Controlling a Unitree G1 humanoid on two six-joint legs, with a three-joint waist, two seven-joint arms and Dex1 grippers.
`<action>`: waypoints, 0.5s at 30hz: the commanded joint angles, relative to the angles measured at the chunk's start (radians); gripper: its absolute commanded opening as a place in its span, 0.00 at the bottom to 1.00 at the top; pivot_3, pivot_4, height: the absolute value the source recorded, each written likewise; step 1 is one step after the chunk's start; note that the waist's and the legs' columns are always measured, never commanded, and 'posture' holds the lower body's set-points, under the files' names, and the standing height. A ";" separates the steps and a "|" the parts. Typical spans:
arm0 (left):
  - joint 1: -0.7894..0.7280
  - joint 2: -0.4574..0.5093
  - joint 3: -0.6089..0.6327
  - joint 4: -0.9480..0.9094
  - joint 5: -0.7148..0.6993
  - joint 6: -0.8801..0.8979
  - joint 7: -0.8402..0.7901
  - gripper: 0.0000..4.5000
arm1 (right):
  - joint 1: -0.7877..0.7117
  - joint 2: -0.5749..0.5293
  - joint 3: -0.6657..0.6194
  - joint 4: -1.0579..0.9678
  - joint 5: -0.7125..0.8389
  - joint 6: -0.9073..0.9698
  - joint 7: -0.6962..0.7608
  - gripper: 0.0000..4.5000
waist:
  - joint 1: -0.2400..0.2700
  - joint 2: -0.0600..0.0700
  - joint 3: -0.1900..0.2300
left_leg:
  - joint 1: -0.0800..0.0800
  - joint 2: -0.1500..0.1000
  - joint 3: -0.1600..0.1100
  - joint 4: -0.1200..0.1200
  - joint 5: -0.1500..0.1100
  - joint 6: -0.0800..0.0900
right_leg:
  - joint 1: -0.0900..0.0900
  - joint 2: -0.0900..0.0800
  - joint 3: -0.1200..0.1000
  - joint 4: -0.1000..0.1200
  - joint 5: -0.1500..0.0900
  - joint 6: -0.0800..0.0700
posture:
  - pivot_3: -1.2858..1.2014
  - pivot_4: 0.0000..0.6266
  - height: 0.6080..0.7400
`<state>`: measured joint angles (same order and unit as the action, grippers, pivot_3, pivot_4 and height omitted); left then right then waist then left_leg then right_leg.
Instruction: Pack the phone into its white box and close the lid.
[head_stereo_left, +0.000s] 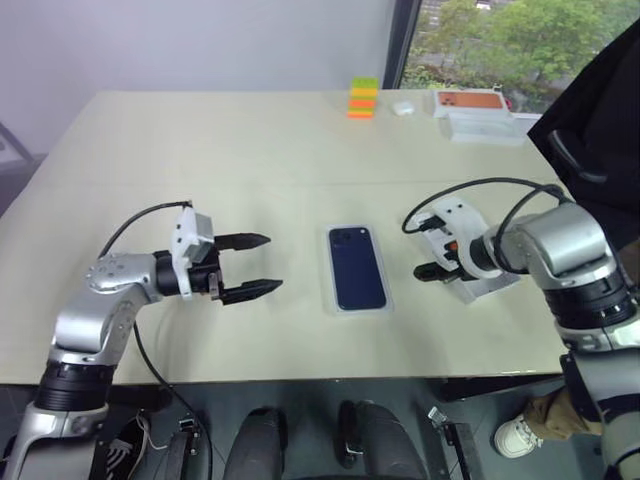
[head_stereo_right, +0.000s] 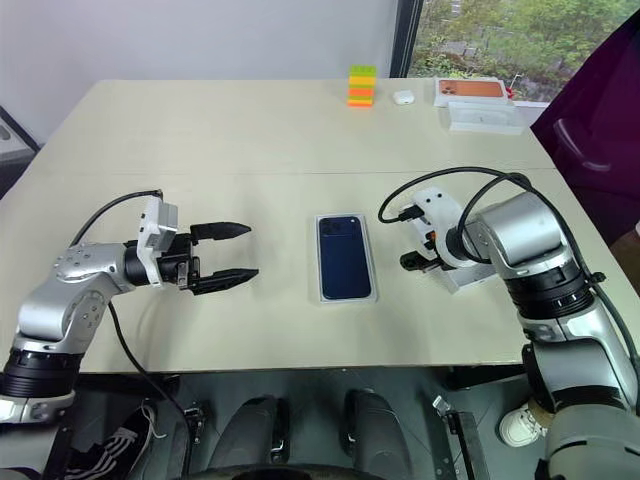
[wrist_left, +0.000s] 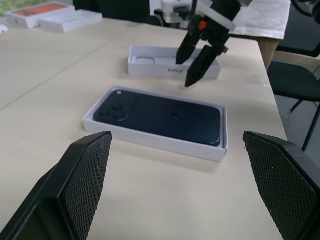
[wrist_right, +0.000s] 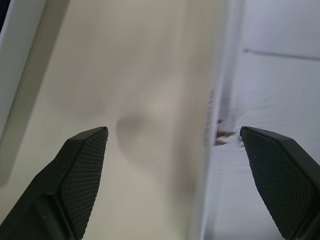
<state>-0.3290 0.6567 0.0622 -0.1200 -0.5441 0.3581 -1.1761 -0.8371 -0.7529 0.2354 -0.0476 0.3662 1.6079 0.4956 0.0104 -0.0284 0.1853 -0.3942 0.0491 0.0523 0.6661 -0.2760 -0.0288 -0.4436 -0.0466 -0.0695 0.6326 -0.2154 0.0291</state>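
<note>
At the table's (head_stereo_left: 200, 150) far edge I see stacked coloured blocks (head_stereo_left: 362, 98), a small white earbud case (head_stereo_left: 403, 106), and an orange-topped box (head_stereo_left: 470, 100) near its far right corner.

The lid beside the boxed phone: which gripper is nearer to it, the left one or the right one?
Right. The right gripper hangs open directly over the lid, its fingertips just above one long wall. The left gripper, also open, is across the white box from it.

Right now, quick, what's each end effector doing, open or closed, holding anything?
Left end effector: open, holding nothing, beside the phone.
Right end effector: open, holding nothing, over the lid.
</note>
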 joint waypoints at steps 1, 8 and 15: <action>-0.016 -0.016 -0.007 -0.028 0.005 -0.023 0.018 0.98 | -0.042 0.009 -0.006 0.024 -0.016 0.006 -0.023 0.99 | 0.000 0.000 0.000 | 0.000 0.000 0.000 0.000 0.000 0.000 | 0.000 0.000 0.000 0.000 0.000 0.000 | 0.52 0.24 1.00; 0.003 -0.018 -0.002 -0.055 0.000 -0.013 0.034 1.00 | -0.042 0.025 0.016 0.062 -0.032 -0.027 -0.042 0.87 | -0.003 0.000 0.000 | 0.000 0.000 0.000 -0.001 0.000 0.000 | 0.000 0.001 0.000 0.000 0.000 0.000 | 0.52 0.24 1.00; 0.014 -0.019 -0.011 -0.070 0.002 -0.005 0.046 1.00 | -0.002 0.018 0.048 0.058 -0.054 -0.079 -0.047 0.11 | -0.006 0.000 0.000 | 0.000 0.001 0.000 -0.001 0.000 0.001 | 0.000 0.001 0.000 0.000 0.000 0.000 | 0.52 0.24 1.00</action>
<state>-0.3148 0.6301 0.0492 -0.1574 -0.5393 0.3597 -1.1335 -0.8437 -0.7265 0.2747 0.0260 0.3202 1.5485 0.4473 0.0049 -0.0283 0.1854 -0.3941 0.0496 0.0525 0.6655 -0.2763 -0.0283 -0.4437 -0.0455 -0.0698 0.6327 -0.2155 0.0294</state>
